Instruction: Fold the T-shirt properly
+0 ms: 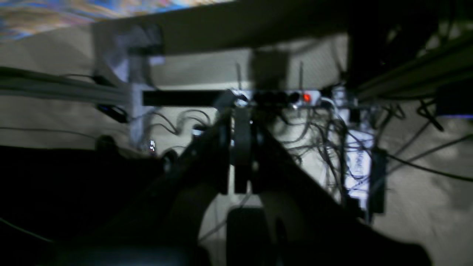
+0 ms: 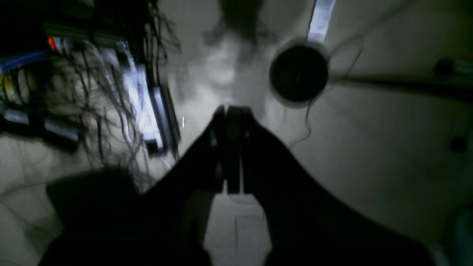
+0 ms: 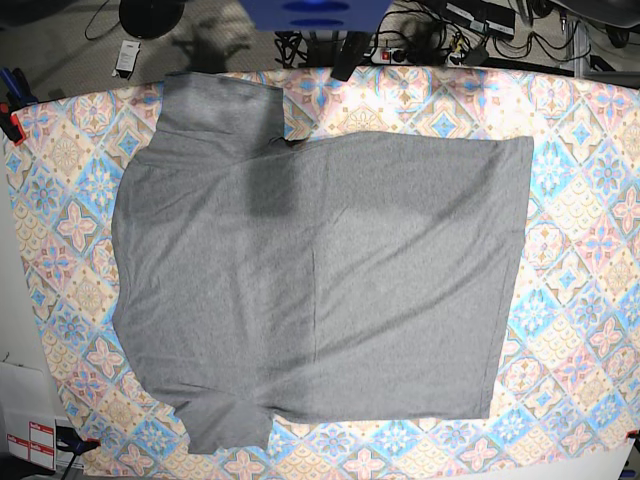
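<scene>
The grey T-shirt [image 3: 320,270] lies spread flat and sideways on the patterned tablecloth [image 3: 580,200], sleeves toward the left and hem toward the right. One sleeve [image 3: 220,100] points to the far edge, the other [image 3: 225,425] to the near edge. Neither gripper shows in the base view. In the left wrist view my left gripper [image 1: 242,111] is shut with nothing between its fingers, aimed at floor and cables away from the shirt. My right gripper [image 2: 231,109] is also shut and empty, facing bare floor.
A blue robot base [image 3: 315,12] sits at the table's far edge, with a power strip and tangled cables [image 3: 430,45] on the floor behind it. A round black stand base [image 3: 150,15] is at the far left. Labelled boxes [image 3: 30,440] sit at the near left corner.
</scene>
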### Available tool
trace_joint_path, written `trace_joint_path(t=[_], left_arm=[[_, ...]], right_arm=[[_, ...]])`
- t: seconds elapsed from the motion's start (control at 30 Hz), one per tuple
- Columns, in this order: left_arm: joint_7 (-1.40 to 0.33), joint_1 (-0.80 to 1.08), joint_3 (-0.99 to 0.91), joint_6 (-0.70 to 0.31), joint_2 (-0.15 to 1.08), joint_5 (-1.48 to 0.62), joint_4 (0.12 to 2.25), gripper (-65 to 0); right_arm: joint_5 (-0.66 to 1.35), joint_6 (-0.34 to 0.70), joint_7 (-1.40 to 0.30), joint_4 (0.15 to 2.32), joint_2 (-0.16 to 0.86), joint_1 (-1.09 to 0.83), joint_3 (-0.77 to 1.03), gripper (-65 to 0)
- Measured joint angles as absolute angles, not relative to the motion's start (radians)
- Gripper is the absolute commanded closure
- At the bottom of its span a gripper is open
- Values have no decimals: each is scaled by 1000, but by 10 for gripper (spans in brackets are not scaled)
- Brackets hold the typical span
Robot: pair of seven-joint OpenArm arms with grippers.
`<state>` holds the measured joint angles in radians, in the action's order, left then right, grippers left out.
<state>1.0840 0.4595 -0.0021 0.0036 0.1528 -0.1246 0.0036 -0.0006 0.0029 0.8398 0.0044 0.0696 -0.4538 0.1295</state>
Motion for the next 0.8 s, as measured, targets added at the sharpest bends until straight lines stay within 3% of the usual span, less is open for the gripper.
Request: trace_joint_path(t=[0.17, 0.3, 0.53, 0.8], left_arm=[[1244, 466, -2, 4, 147, -165, 6, 0], [1224, 463, -2, 4, 147, -206, 11, 0], [1220, 438, -2, 4, 147, -210, 123, 0], [1213, 653, 0, 4, 149, -210, 659, 0]], right_arm=[[-1, 2, 1123, 5, 71, -526, 130, 0], [-1, 2, 1290, 5, 70, -569, 130, 0], [-1, 2, 1275, 20, 70, -587, 129, 0], [-17, 4, 1270, 272, 65, -682, 212, 0]])
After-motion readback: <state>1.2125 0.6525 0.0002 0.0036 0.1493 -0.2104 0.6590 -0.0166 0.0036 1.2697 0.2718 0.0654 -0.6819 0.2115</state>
